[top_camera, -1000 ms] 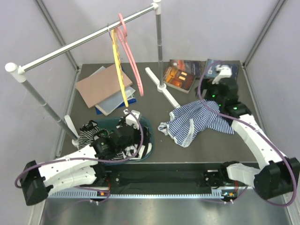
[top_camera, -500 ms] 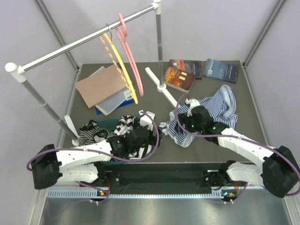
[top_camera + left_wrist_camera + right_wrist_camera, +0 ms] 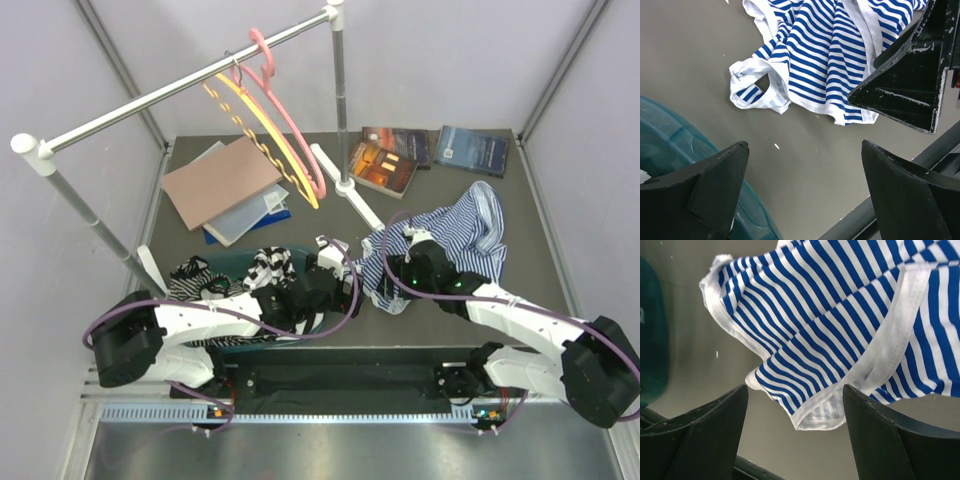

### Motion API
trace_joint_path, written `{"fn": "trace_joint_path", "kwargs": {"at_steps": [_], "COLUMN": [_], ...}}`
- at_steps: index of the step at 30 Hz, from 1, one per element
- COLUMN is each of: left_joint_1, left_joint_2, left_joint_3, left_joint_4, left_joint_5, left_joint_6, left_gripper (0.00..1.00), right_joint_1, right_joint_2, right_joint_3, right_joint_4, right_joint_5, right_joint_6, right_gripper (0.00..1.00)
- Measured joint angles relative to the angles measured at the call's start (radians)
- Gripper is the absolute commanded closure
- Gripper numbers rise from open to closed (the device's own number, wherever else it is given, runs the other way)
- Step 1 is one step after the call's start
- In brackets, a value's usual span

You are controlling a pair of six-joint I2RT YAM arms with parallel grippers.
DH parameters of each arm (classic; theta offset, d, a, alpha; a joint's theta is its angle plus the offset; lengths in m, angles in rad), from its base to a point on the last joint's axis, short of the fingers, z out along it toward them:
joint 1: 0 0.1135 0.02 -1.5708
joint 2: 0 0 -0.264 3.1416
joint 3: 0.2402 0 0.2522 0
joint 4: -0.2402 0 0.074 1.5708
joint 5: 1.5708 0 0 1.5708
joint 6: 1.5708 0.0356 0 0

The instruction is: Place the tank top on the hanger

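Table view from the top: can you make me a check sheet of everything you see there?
Surface: dark grey table.
Job's things: tank top crumpled on the table, right of centre; pink hanger hooked on the rail, bare.
Clutter: yellow hanger beside the pink one; books at the back; teal basin holding black-and-white striped clothes.
Grippers: left gripper and right gripper both open, near the tank top's edge, holding nothing.
Cables: purple cables loop near both grippers.
Surroundings: plain grey walls.

Bare table lies between the teal basin and tank top.
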Motion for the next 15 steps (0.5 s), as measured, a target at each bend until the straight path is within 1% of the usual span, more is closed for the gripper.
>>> {"fn": "trace_joint_path", "kwargs": {"at_steps": [4,8,10,11,12,14,15], "left_joint_1": [0.000,0.000,0.000,0.000,0.000,0.000,0.000], "left_joint_2": [0.008,0.010,0.010,0.010,0.010,0.010,0.010], "left_joint_3": [0.001,0.001,0.001,0.001,0.001,0.001,0.001], "left_joint_4": [0.003,0.008,0.008,0.008,0.008,0.008,0.008], "left_joint_5": [-0.001,-0.001,-0.001,-0.001,-0.001,-0.002,-0.003], "left_joint_6": [-0.018,-0.026,-0.026,-0.026,-0.026,-0.026,-0.026], "left_gripper": [0.01,0.01,0.01,0.01,0.01,0.01,0.01], "right_joint_1": [0.001,0.005,0.005,0.005,0.006,0.007,0.009], "right_joint_2": [0.005,0.061,0.092,0.106,0.119,0.130,0.136], "right_joint_3": [-0.022,-0.027,-0.027,-0.027,-0.027,-0.027,-0.027], "right_joint_4": [0.016,0.048,0.060,0.065,0.070,0.087,0.097], "right_joint_5": [-0.003,-0.009,-0.008,-0.008,-0.008,-0.005,-0.004], "right_joint_6": [0.018,0.027,0.029,0.031,0.031,0.028,0.027], "right_gripper": [0.25,0.25,0.31,0.35,0.50,0.69,0.88]}}
